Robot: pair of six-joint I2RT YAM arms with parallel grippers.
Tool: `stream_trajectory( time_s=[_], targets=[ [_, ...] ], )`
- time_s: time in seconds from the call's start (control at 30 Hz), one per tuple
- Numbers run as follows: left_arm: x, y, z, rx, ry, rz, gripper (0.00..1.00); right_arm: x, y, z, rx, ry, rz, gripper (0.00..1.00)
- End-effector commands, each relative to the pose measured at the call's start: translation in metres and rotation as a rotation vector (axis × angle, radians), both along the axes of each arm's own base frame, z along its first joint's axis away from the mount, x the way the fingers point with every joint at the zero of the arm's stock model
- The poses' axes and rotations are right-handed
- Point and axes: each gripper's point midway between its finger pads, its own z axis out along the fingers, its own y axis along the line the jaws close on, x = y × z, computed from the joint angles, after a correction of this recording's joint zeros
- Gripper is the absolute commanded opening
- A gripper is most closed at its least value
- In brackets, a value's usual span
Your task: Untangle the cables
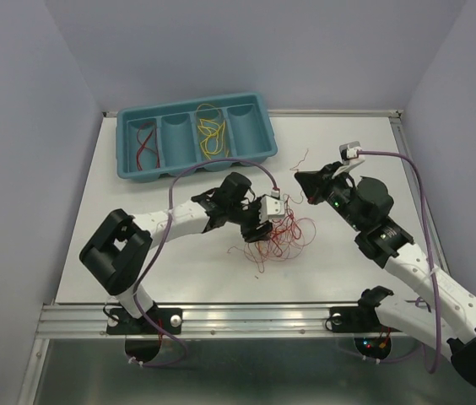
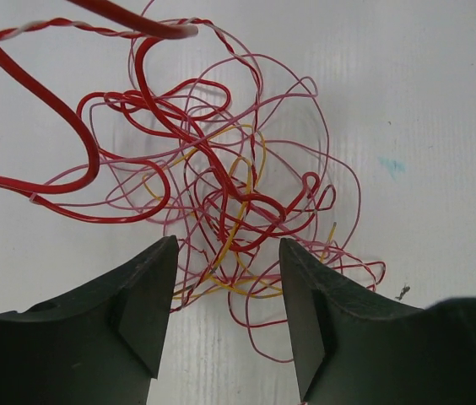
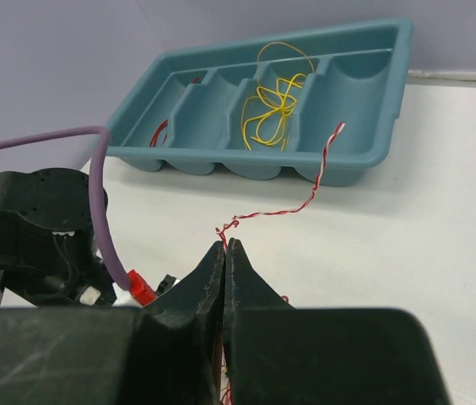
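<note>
Sorting looks partly done: the teal tray (image 1: 123, 143) at the far left corner of the tabletop holds a red wire (image 1: 143, 145) in its leftmost compartment and yellow wires (image 1: 211, 131) in the third. Your left gripper (image 2: 228, 249) hangs low over the middle of the tabletop. Its fingers are partly apart and grip nothing, straddling the near fringe of the cables (image 2: 221, 177), a loose knot of red, pink and yellow loops lying flat. Further right, your right gripper (image 3: 226, 246) has its fingers pressed fully together on a twisted red-and-white strand (image 3: 293, 209), held up off the tabletop with its free end toward the tray. I judge the step in hand is drawing that strand free while the left steadies the knot. Next, close the left fingers on only a few loops, then pull the right away slowly, watching for snags.
</note>
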Motion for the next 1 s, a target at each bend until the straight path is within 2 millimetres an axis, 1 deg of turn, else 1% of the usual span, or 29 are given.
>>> stream_trajectory(
  time_s=[0.0,0.1,0.13,0.17,0.2,0.23,0.27,0.3,0.33,0.37,0.4,0.43,0.47,0.5,0.53,0.57,0.6,0.63,0.67,0.7,0.73,0.77,0.8,0.83,0.87,0.9,0.93,0.97],
  targets=[
    [0.006,-0.011,0.016,-0.023,-0.018,0.0,0.64,-0.001,0.0,0.029,0.051,-0.074,-0.005,0.0],
    [0.013,-0.016,0.012,-0.019,-0.032,0.019,0.49,0.0,0.001,0.028,0.05,-0.072,-0.005,0.01],
    [0.017,-0.015,0.006,-0.001,-0.036,0.037,0.44,-0.001,0.001,0.029,0.056,-0.07,-0.005,0.01],
    [0.021,-0.016,0.004,0.004,-0.044,0.047,0.38,0.001,-0.003,0.028,0.061,-0.069,-0.029,0.01],
    [0.024,-0.016,0.0,0.013,-0.047,0.057,0.22,0.001,-0.006,0.031,0.071,-0.079,-0.04,0.01],
    [0.028,-0.015,0.0,0.016,-0.061,0.075,0.13,0.0,-0.008,0.033,0.084,-0.082,-0.05,0.01],
    [0.037,-0.012,0.006,0.002,-0.105,0.126,0.0,0.002,-0.014,0.033,0.095,-0.083,-0.084,0.0],
    [0.041,-0.01,0.012,-0.009,-0.132,0.152,0.0,0.003,-0.019,0.034,0.106,-0.086,-0.111,0.0],
    [0.045,-0.007,0.018,-0.02,-0.155,0.172,0.0,0.004,-0.033,0.039,0.138,-0.094,-0.184,0.01],
    [0.045,-0.002,0.036,-0.05,-0.188,0.184,0.0,0.005,-0.042,0.036,0.148,-0.091,-0.23,0.01],
    [0.044,0.001,0.047,-0.064,-0.209,0.187,0.0,0.009,-0.059,0.035,0.168,-0.088,-0.328,0.0],
    [0.043,0.004,0.058,-0.073,-0.226,0.193,0.0,0.006,-0.071,0.039,0.186,-0.1,-0.378,0.01],
    [0.04,0.006,0.07,-0.089,-0.237,0.195,0.0,0.008,-0.08,0.035,0.19,-0.094,-0.426,0.01],
    [0.034,0.013,0.096,-0.119,-0.26,0.198,0.0,0.009,-0.088,0.03,0.187,-0.086,-0.473,0.0],
    [0.029,0.015,0.11,-0.143,-0.265,0.194,0.0,0.01,-0.101,0.028,0.19,-0.08,-0.542,0.01],
    [0.024,0.018,0.124,-0.163,-0.27,0.194,0.0,0.011,-0.106,0.025,0.185,-0.072,-0.572,0.01],
    [0.017,0.024,0.155,-0.207,-0.296,0.199,0.0,0.012,-0.109,0.019,0.171,-0.05,-0.597,0.01],
    [0.014,0.034,0.162,-0.19,-0.286,0.227,0.0,0.014,-0.119,0.019,0.18,-0.041,-0.661,0.01],
    [0.014,0.04,0.177,-0.201,-0.302,0.258,0.0,0.014,-0.125,0.018,0.187,-0.033,-0.698,0.01],
    [0.014,0.047,0.212,-0.249,-0.345,0.298,0.0,0.014,-0.131,0.011,0.177,-0.011,-0.742,0.01],
    [0.019,0.061,0.218,-0.219,-0.359,0.366,0.0,0.013,-0.147,0.009,0.2,-0.002,-0.835,0.0],
    [0.02,0.069,0.239,-0.245,-0.382,0.41,0.0,0.011,-0.155,0.005,0.206,0.005,-0.881,0.0],
    [0.021,0.079,0.249,-0.251,-0.401,0.455,0.0,0.008,-0.162,0.002,0.207,0.01,-0.918,0.01],
    [0.017,0.093,0.267,-0.28,-0.433,0.502,0.0,0.004,-0.169,0.003,0.226,0.005,-0.949,0.01],
    [0.023,0.11,0.276,-0.273,-0.465,0.59,0.0,-0.001,-0.178,0.0,0.231,0.003,-0.998,0.01],
    [0.019,0.127,0.291,-0.306,-0.493,0.646,0.0,-0.006,-0.185,0.001,0.242,-0.001,-1.019,0.0],
    [0.026,0.147,0.299,-0.297,-0.53,0.758,0.0,-0.009,-0.191,0.001,0.251,-0.003,-1.05,0.01],
    [0.027,0.16,0.306,-0.303,-0.55,0.817,0.0,-0.012,-0.194,0.0,0.257,-0.004,-1.064,0.01]
  ],
)
